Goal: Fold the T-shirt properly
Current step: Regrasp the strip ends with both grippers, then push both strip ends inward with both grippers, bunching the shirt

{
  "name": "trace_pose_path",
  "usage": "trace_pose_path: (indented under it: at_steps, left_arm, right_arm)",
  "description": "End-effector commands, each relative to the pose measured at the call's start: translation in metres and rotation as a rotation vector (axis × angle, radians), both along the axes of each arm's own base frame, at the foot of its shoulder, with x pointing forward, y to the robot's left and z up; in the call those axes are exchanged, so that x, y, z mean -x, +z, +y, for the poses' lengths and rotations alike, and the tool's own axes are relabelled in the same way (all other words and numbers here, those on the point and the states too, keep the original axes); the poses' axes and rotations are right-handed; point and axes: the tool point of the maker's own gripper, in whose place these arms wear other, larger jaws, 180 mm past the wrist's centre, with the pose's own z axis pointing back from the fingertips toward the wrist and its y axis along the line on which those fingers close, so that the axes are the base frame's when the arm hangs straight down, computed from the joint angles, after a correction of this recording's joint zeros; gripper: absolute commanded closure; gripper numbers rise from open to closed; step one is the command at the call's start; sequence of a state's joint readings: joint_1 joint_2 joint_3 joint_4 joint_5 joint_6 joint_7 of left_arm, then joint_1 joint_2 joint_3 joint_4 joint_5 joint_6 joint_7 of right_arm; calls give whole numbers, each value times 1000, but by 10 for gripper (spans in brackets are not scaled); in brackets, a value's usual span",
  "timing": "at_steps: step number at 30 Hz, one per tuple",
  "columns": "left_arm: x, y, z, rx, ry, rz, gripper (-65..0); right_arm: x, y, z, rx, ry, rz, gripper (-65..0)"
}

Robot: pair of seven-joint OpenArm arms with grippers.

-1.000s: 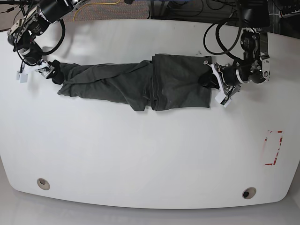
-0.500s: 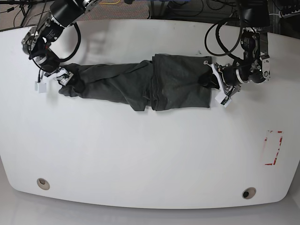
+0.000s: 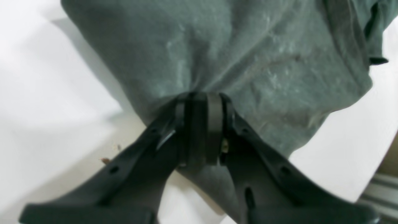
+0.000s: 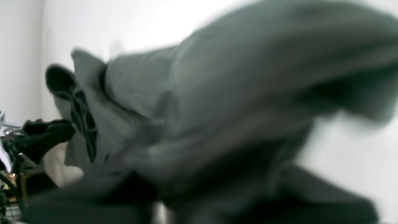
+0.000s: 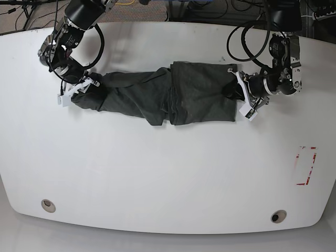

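Note:
The dark charcoal-grey T-shirt [image 5: 178,94] lies bunched in a long band across the far half of the white table [image 5: 157,173]. My left gripper [image 5: 234,94], on the right of the base view, is shut on the shirt's right edge. In the left wrist view its gripper [image 3: 199,99] is closed, pinching the grey cloth [image 3: 233,46]. My right gripper [image 5: 84,90], on the left of the base view, is closing on the shirt's left part, which is crumpled against it. The right wrist view is blurred and filled with the cloth [image 4: 217,93].
A red-marked rectangle [image 5: 305,165] is on the table at the right. Two round holes [image 5: 48,205] [image 5: 279,216] sit near the front edge. Black cables [image 5: 247,37] hang behind the arm on the right.
My right gripper has moved rightward over the shirt's left part and is closing on it. My left gripper has barely moved.

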State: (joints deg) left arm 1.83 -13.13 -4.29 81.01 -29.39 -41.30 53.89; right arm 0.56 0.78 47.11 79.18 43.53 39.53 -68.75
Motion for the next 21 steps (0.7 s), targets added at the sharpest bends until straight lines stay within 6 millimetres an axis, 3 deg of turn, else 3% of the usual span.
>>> trace_pose_path:
  at_steps: [1, 6, 10, 17, 21]
  left_arm:
    - [8, -20, 20, -197, -53, 75, -75]
    - [3, -20, 8, -227, -100, 61, -75]
    - [-6, -16, 0, -227, -102, 42, -75]
    - [-15, -16, -13, -267, -113, 22, -75]
    - [-19, -16, -22, -285, -121, 13, -75]
  right_arm:
    - [-13, 22, -11, 46, -1, -76, -10]
    - [-17, 49, -18, 136, 10, -145, -22]
    - [-17, 72, -9, 203, 65, -204, -22]
    - [-26, 125, 36, 332, 232, -362, -22]
    - [-29, 141, 64, 344, 317, -426, -22]
